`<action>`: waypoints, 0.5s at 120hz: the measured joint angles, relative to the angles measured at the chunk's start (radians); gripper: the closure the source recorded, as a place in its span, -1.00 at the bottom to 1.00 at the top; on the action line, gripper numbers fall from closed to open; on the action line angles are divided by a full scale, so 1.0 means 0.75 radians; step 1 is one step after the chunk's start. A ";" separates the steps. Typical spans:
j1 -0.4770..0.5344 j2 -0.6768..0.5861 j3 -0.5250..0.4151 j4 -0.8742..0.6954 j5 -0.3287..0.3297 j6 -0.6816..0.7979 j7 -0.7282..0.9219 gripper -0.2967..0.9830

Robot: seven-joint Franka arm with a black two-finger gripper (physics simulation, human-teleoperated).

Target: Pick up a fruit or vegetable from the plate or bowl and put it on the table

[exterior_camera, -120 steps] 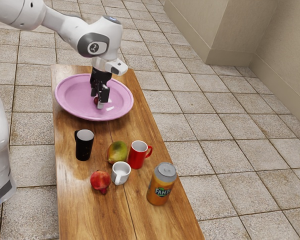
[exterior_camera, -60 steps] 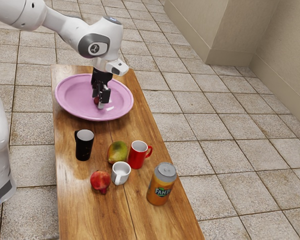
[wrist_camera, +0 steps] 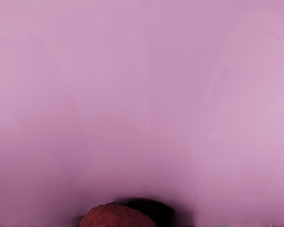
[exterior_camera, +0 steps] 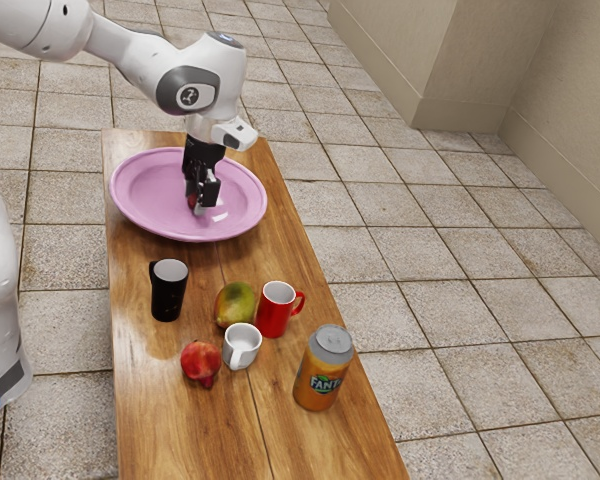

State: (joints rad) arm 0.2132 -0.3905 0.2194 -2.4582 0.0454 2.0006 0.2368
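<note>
The black gripper (exterior_camera: 201, 192) points down over the middle of the pink plate (exterior_camera: 140, 207) in the exterior view. A small dark red fruit (exterior_camera: 192, 201) is low at the gripper, partly hidden by it. In the wrist view, the rough top of the red fruit (wrist_camera: 116, 217) shows at the lower edge, beside a dark shape, with the pink plate surface (wrist_camera: 142, 104) behind. Whether the fruit touches the plate is unclear.
On the wooden table (exterior_camera: 170, 430) stand a black mug (exterior_camera: 168, 292), a mango (exterior_camera: 236, 304), a red mug (exterior_camera: 274, 311), a white cup (exterior_camera: 241, 347), a pomegranate (exterior_camera: 201, 361) and a Fanta can (exterior_camera: 323, 370), all towards the exterior view's lower part, away from the plate.
My hand has shifted very slightly towards the exterior view's right and stays low over the plate. The mugs, the can and the fruits on the table have kept their places.
</note>
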 joint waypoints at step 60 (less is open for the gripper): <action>0.002 -0.001 0.005 0.003 0.005 -0.015 -0.004 0.08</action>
State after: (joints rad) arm 0.2147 -0.3909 0.2231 -2.4562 0.0493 1.9895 0.2340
